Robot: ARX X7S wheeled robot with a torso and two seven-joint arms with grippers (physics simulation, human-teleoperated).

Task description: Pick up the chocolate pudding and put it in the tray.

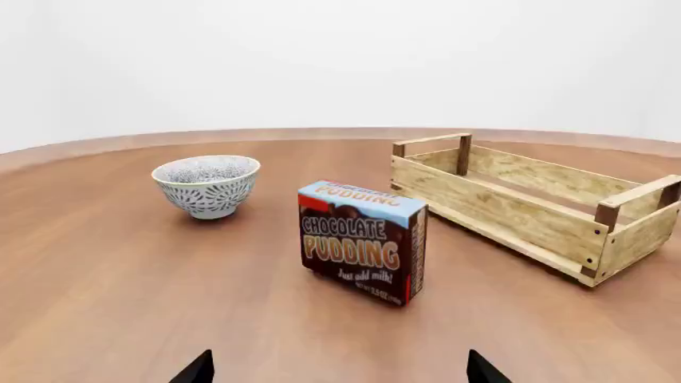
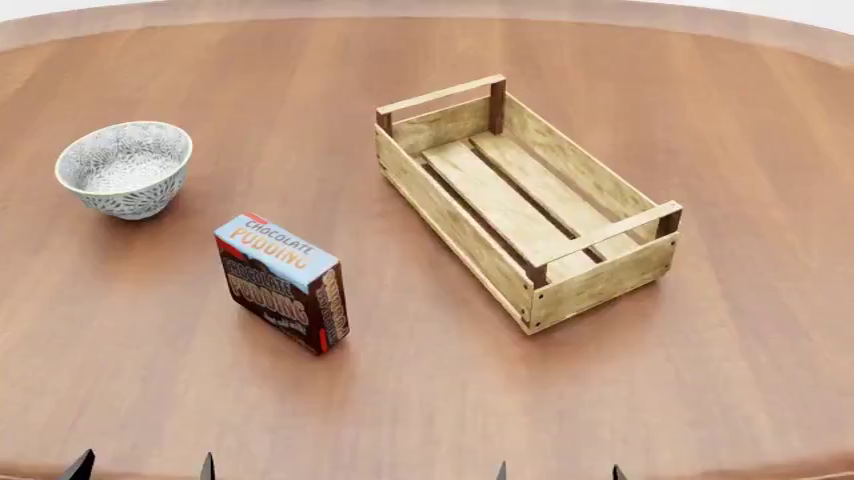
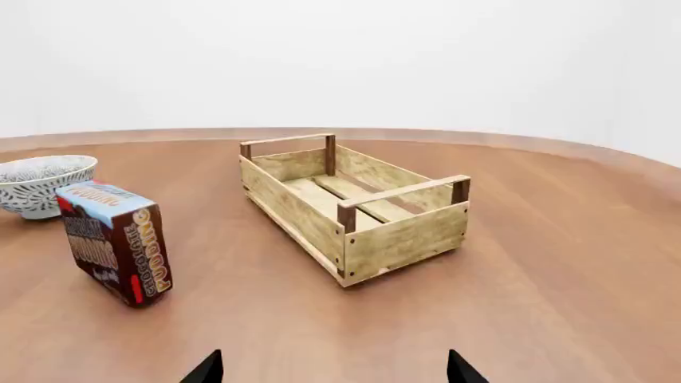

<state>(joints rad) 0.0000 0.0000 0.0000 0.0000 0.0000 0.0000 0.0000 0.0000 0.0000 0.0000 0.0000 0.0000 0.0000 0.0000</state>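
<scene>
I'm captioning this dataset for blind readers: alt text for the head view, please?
A dark brown cardboard chocolate pudding box stands upright on a round wooden table, apart from an empty light-wood slatted tray beside it. A grey-white patterned bowl sits farther back.

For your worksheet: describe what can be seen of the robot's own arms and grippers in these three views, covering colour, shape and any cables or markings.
Very little shows. Only fingertips appear: small, black, pointed wedges at the lower edge of each picture. The left gripper and the right gripper each show two such tips. They look plain and matte, with no visible markings, cables or pads. The arms themselves are out of frame, so their colour and shape cannot be told.
</scene>
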